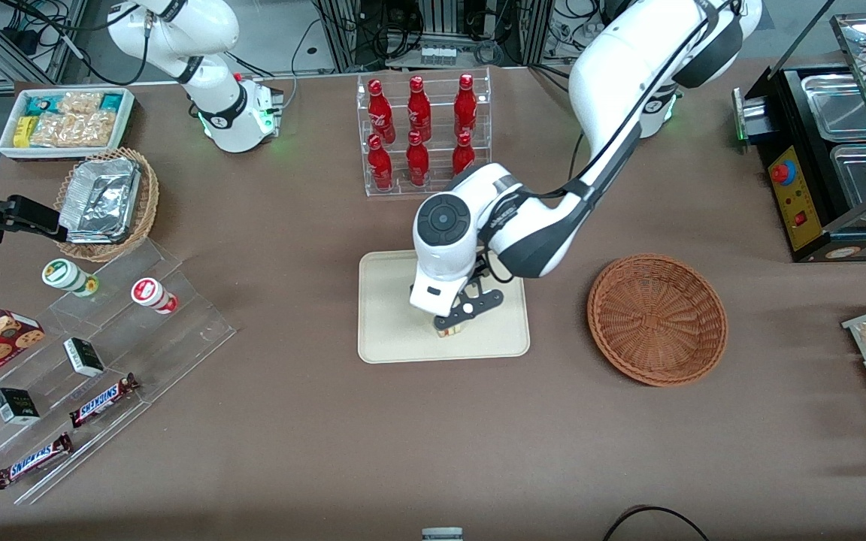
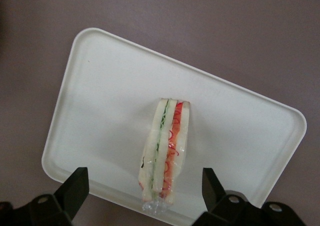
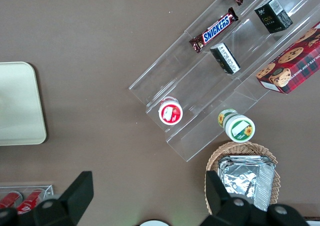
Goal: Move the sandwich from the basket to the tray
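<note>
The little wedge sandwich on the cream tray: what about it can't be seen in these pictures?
- Front view: the wedge sandwich of white bread on the cream rectangular plastic tray is mostly hidden by the open pincer and the arm's white wrist.
- Left wrist view: the sandwich shows only its layered edge; its flat faces are turned away.
- Right wrist view: the picture's edge cuts the tray; no sandwich shows.

Working arm: glossy white rounded shells, dark grey joint bands, a round dark cap with concentric rings on the wrist housing, black cable along the upper link. Claw (image 1: 454, 321): black two-finger unit, angular matte fingers (image 2: 75, 187), round screw heads at their bases.
</note>
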`<state>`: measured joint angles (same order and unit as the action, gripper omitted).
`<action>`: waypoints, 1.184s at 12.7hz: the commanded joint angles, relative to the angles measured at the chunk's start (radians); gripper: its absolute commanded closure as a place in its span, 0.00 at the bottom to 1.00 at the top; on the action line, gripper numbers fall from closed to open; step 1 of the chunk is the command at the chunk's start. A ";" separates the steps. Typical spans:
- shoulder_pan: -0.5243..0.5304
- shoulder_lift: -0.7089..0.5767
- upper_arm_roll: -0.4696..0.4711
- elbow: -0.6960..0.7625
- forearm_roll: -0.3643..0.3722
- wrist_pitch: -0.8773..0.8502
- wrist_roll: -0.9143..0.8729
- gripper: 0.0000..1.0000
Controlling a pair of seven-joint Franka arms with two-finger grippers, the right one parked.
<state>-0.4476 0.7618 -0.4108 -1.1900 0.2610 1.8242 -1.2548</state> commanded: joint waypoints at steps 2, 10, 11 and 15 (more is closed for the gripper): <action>0.084 -0.105 -0.002 0.018 -0.005 -0.112 0.069 0.00; 0.323 -0.275 -0.003 -0.174 -0.075 -0.151 0.342 0.00; 0.352 -0.297 -0.003 -0.192 -0.075 -0.151 0.374 0.00; 0.420 -0.392 -0.003 -0.266 -0.091 -0.163 0.468 0.00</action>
<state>-0.0572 0.4630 -0.4102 -1.3655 0.1954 1.6689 -0.8283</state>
